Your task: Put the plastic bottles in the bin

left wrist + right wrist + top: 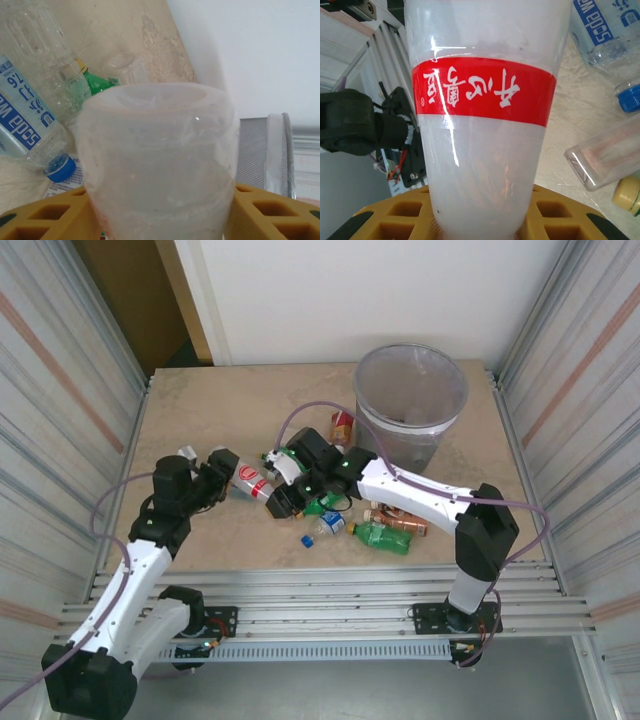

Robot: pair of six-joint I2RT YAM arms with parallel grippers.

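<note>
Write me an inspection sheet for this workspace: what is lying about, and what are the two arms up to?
Surface: beige stone-look table.
Job's things: grey bin with a clear liner, far right; red-labelled bottle between the arms; loose bottles lying mid-table; another bottle beside the bin.
Clutter: nothing seen.
End effectors: right end effector shut on the red-labelled bottle; left end effector flanks its other end, grip unclear.
Cables: purple cables loop along both arms.
Surroundings: ribbed metal walls on either side, white wall behind.

Beige mottled tabletop [200, 410]; white wall [350, 290] behind (corrugated metal panels [60, 390] either side).
</note>
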